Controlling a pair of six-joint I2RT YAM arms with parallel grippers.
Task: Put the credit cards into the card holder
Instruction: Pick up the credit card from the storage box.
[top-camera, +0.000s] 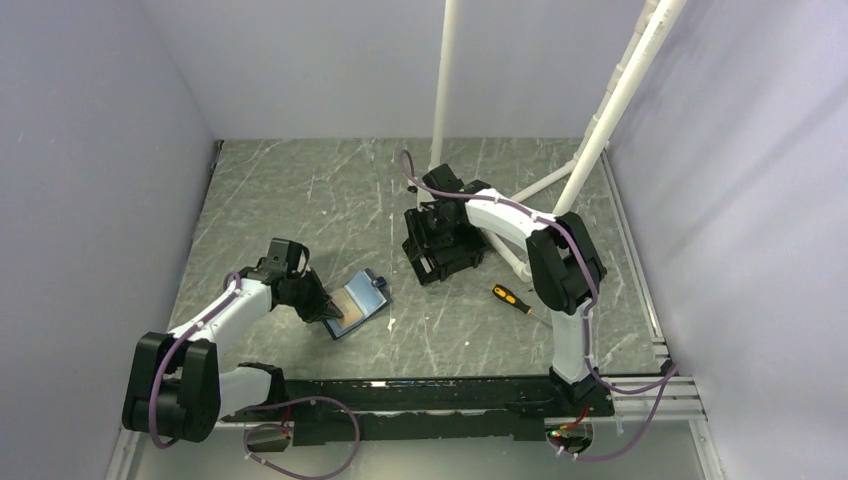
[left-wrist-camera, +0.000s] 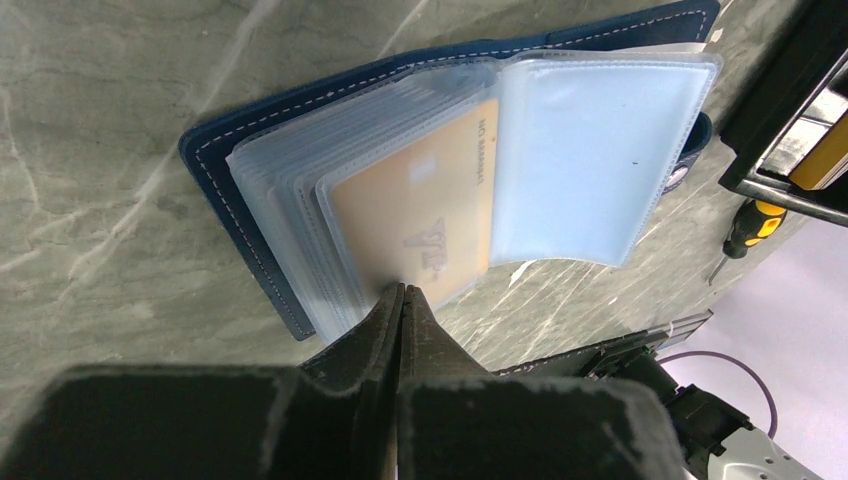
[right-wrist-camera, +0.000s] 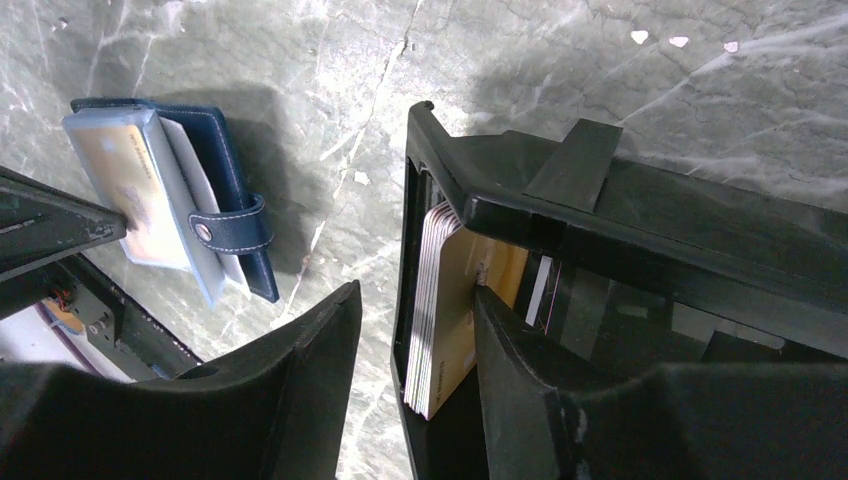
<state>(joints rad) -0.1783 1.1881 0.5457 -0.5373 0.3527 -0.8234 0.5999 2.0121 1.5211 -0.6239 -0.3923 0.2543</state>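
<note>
The dark-blue card holder (top-camera: 358, 303) (left-wrist-camera: 240, 130) (right-wrist-camera: 235, 190) lies open on the table, its clear sleeves fanned out. An orange-gold credit card (left-wrist-camera: 420, 210) sits in the top sleeve. My left gripper (top-camera: 328, 312) (left-wrist-camera: 403, 290) is shut, its tips touching that sleeve's near edge. A stack of credit cards (right-wrist-camera: 440, 300) stands on edge inside the black box (top-camera: 445, 250) (right-wrist-camera: 520, 190). My right gripper (right-wrist-camera: 418, 292) is open over them: one finger is outside the box wall and the other is inside, against the gold face of the stack.
An orange-handled screwdriver (top-camera: 512, 298) (left-wrist-camera: 745, 230) lies right of the box. White posts (top-camera: 443, 80) (top-camera: 620, 100) rise behind it. Purple-grey walls close in the table on the left, right and back.
</note>
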